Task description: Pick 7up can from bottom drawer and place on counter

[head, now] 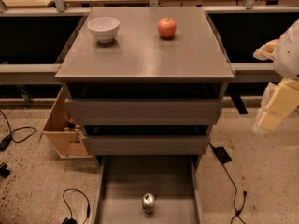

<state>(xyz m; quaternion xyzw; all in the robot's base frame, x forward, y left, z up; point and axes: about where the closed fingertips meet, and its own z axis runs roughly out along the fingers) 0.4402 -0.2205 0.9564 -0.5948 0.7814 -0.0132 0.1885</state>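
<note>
The 7up can [148, 203] stands upright on the floor of the open bottom drawer [121, 181], near its front middle. The counter [140, 55] is the grey-brown cabinet top above it. My gripper [275, 107] is at the right edge of the view, beside the cabinet at about the level of the upper drawers, well away from the can and holding nothing that I can see.
A white bowl [103, 29] and a red apple [167, 27] sit at the back of the counter. Two shallower drawers [142, 111] stand slightly open. A wooden box [63, 129] stands left of the cabinet. Cables [231, 181] lie on the floor.
</note>
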